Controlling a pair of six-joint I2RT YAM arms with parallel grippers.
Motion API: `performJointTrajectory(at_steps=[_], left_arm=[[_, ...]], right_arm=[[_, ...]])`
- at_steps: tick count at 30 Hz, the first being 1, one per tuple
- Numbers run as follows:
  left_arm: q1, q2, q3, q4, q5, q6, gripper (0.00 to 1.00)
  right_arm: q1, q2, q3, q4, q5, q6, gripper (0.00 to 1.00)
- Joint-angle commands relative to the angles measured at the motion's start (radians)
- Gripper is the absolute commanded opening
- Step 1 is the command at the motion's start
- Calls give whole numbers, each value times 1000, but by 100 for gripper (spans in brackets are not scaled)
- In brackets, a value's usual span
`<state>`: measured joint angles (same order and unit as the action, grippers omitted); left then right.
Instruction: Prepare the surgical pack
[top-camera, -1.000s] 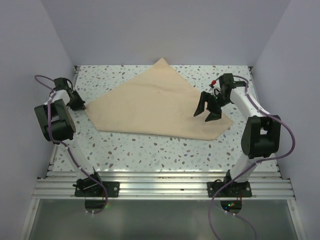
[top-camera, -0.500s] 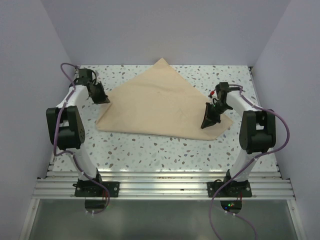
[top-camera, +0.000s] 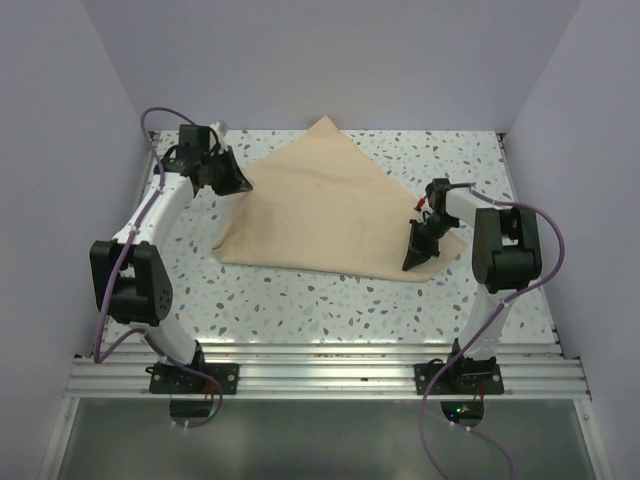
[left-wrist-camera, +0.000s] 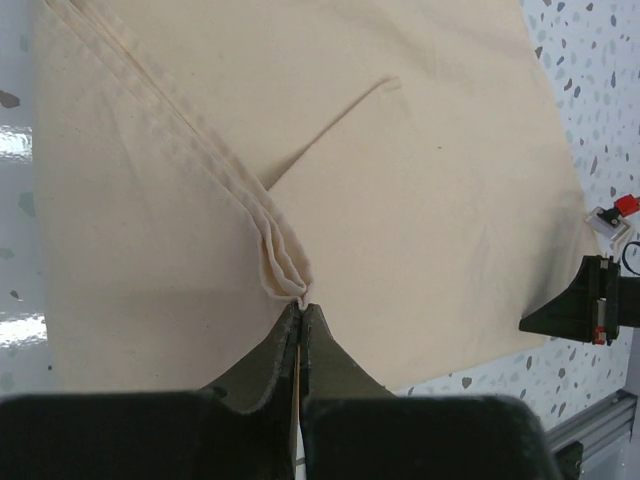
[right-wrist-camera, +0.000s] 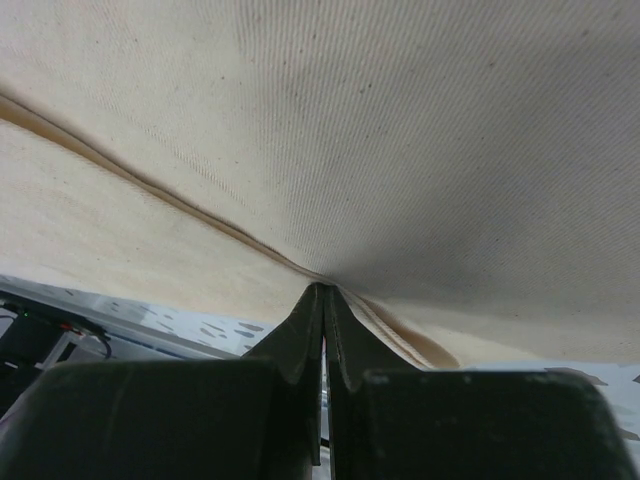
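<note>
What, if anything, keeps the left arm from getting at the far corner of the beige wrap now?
Probably yes: nothing stands between, though the left gripper is shut on the left corner of the wrap.

White speckled terrazzo-look worktop (top-camera: 300, 300) is carrying one thing: a big beige-tan cloth-like square sheet (top-camera: 320, 210). It is lying mostly flat, turned diamond-wise, far corner reaching the back edge, near strip of worktop showing bare.

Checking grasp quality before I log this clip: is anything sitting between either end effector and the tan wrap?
Nothing visible. The left end effector is shut on a bunched fold at the tan wrap's left edge, and the right end effector is shut on its hem near the right corner. Nothing else lies on the sheet.
</note>
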<state>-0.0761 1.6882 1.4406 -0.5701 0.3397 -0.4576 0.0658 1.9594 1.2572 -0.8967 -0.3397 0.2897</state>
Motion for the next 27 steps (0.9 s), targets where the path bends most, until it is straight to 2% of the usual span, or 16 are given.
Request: performJointTrajectory(at_steps=[1,7,14,27], left_arm=[[-33,-24,27,3,62,-49,0],[-131,4,113,4,102,-104,0],[-325,111,202,46,121,-170,0],[-473,332,322,59,127,-184,0]], right_arm=[[-1,67,-24,56,87,-17,0],[-1,82,-10,58,110,-6,0],[0,102,-13,58,108,-11,0],[-1,111,-24,64,91,-14,0]])
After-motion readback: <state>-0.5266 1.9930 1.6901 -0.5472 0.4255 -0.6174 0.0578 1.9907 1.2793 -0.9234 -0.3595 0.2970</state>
